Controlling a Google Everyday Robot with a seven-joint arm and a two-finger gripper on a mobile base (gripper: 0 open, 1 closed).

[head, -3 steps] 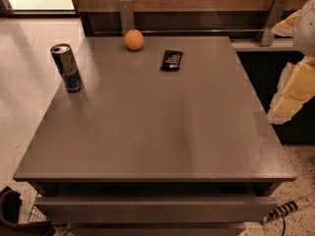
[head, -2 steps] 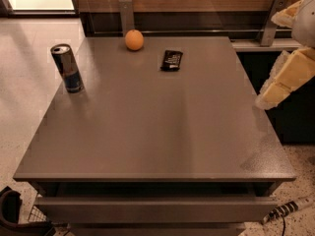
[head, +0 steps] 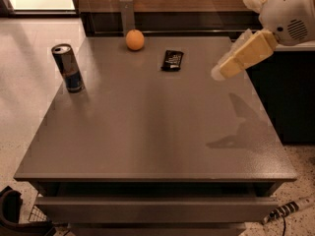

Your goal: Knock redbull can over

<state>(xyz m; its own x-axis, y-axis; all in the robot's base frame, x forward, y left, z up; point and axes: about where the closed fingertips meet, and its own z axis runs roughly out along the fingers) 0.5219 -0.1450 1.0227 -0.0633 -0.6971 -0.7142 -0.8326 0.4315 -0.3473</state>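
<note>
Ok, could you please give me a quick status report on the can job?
Gripper over table's right side, far from can. Can upright, left rear corner. Black bar near direct path.

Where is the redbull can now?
The redbull can stands upright on the table, far left, left of the orange; the gripper hovers over the right side.

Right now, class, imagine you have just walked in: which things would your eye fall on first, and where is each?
The pale gripper hangs above the right side of the grey table, throwing a shadow on the top. Far across, near the left edge, the redbull can stands upright and alone. At the back sit an orange and, to its right, a flat black bar.
</note>
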